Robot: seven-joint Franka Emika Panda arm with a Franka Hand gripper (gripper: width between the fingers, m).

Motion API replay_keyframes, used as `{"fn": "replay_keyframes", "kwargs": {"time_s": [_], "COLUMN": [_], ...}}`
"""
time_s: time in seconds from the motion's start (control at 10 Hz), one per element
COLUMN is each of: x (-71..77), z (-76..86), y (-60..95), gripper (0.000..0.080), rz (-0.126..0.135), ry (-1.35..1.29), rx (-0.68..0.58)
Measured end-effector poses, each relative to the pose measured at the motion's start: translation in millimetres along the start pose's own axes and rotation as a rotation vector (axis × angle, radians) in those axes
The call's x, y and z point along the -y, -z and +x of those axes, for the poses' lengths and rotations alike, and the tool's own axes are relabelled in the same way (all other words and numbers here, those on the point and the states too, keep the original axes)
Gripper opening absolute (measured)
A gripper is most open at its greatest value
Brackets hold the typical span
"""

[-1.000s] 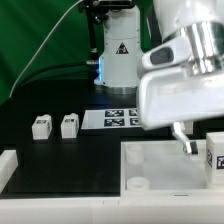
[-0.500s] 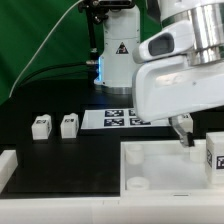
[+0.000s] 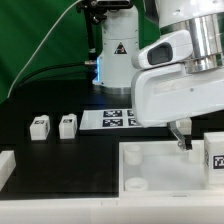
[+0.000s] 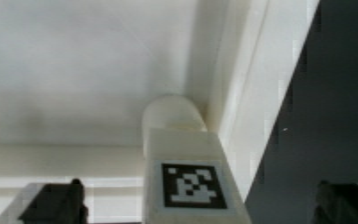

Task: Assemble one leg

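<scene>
A small white leg [image 4: 190,150] with a black-and-white tag stands against the inner wall of the large white tray [image 4: 69,90]. My gripper [image 4: 197,205] is open, with a dark finger [image 4: 51,202] on each side of the leg and gaps between. In the exterior view the gripper [image 3: 183,137] hangs just above the tray [image 3: 150,165], and this leg [image 3: 214,158] shows at the right edge. Two more legs [image 3: 39,127] [image 3: 68,126] lie on the black table at the exterior view's left.
The marker board [image 3: 115,119] lies on the table behind the tray. The arm's white base [image 3: 118,55] stands behind it. A white block [image 3: 5,165] sits at the exterior view's left edge. A green curtain closes the back.
The gripper shifted slightly toward the exterior view's left, rising and then lowering a little over the tray. The legs have not moved.
</scene>
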State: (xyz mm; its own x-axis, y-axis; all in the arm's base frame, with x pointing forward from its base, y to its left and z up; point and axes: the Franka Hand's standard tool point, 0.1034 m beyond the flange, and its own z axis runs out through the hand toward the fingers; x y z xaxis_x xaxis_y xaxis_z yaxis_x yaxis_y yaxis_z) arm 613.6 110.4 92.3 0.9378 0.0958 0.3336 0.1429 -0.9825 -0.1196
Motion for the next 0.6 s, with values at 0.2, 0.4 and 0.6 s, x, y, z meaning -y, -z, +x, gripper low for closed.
{"fn": "replay_keyframes", "kwargs": {"time_s": [0.2, 0.4, 0.6], "x": [0.0, 0.0, 2.8], "z": [0.0, 0.0, -16.5], "y": [0.0, 0.0, -3.6], "gripper": [0.0649, 0.0649, 0.0649], "rz": [0.0, 0.0, 0.037], "ry": [0.0, 0.0, -0.009], "rx": [0.0, 0.0, 0.183]}}
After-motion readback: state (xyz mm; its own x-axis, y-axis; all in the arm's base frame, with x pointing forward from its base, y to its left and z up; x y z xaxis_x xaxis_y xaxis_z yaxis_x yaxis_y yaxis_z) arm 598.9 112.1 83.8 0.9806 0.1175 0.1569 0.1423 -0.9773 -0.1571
